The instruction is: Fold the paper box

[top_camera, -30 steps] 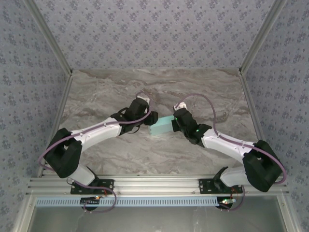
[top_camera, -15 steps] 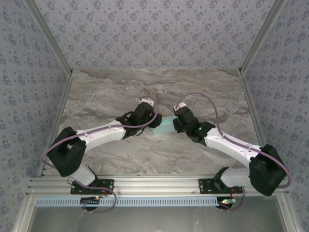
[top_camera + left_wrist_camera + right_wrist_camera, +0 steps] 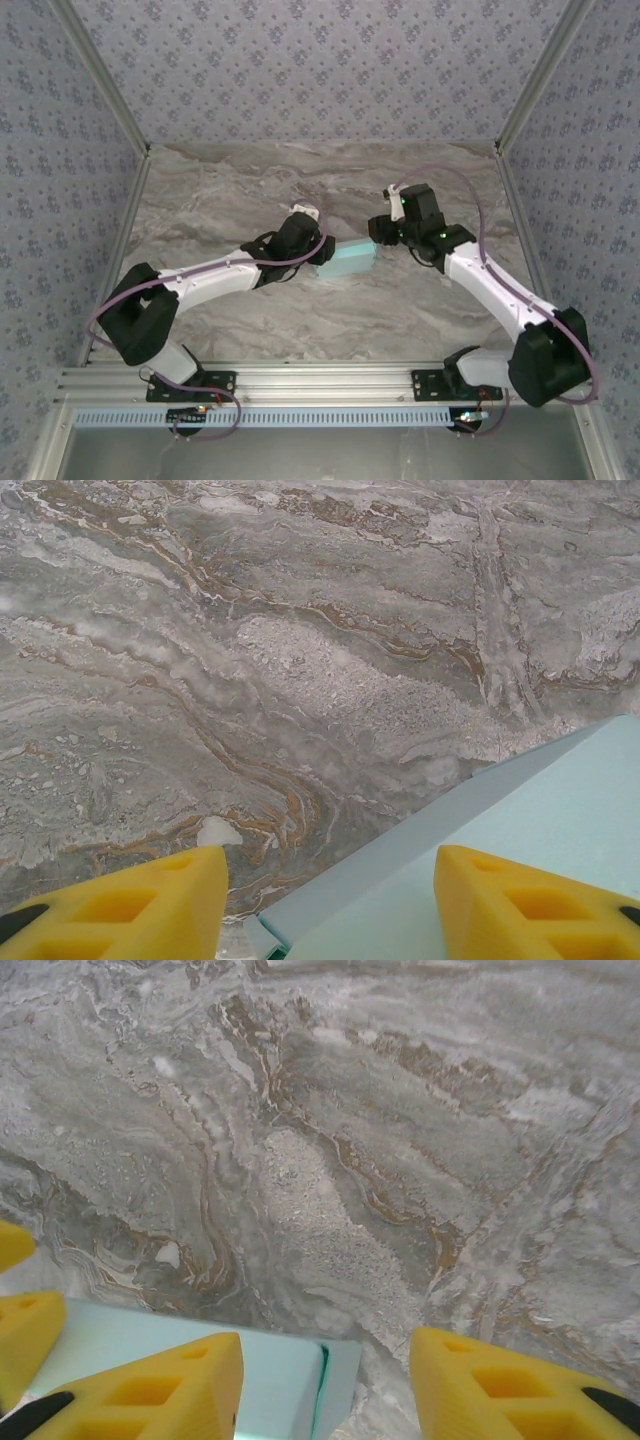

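Though poised over opposite ends of the paper box (image 3: pixel 347 260), grip nothing. Open at left gripper (image 3: pixel 327 885) and right gripper (image 3: pixel 325 1365).

Grey marble tabletop (image 3: pixel 250 190), patterned walls (image 3: pixel 320 60)

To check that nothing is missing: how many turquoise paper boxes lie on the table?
1. The paper box lies near the middle of the table, between the left claw and the right claw. The arms may hide another.
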Available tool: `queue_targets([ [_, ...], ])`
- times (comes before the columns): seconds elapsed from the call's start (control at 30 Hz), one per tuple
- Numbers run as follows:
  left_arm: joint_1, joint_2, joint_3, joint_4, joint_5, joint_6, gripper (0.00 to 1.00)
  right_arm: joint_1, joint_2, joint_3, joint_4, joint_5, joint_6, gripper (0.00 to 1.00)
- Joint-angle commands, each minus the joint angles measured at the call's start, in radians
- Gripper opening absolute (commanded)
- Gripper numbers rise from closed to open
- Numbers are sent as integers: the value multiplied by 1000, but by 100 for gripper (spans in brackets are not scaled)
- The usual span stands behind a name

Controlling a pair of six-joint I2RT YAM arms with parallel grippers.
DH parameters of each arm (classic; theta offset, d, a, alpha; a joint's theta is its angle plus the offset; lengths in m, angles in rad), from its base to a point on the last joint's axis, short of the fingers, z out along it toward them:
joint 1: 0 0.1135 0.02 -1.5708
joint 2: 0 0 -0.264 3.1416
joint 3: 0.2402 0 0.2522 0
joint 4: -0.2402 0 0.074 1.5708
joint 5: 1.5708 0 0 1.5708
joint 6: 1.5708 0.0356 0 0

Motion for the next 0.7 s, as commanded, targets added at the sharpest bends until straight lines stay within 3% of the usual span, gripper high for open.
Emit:
queue_targets([
  [0.0, -13, 22, -24, -119, -21, 24, 56, -47, 75, 28, -5, -219, 28, 49],
  [0.17, -12, 10, -24, -118, -21, 24, 56, -96, 133, -5, 21, -289, 46, 49],
  [0.67, -18, -4, -58, -83, -10, -5, 57, -109, 162, -281, 167, -287, 110, 38],
])
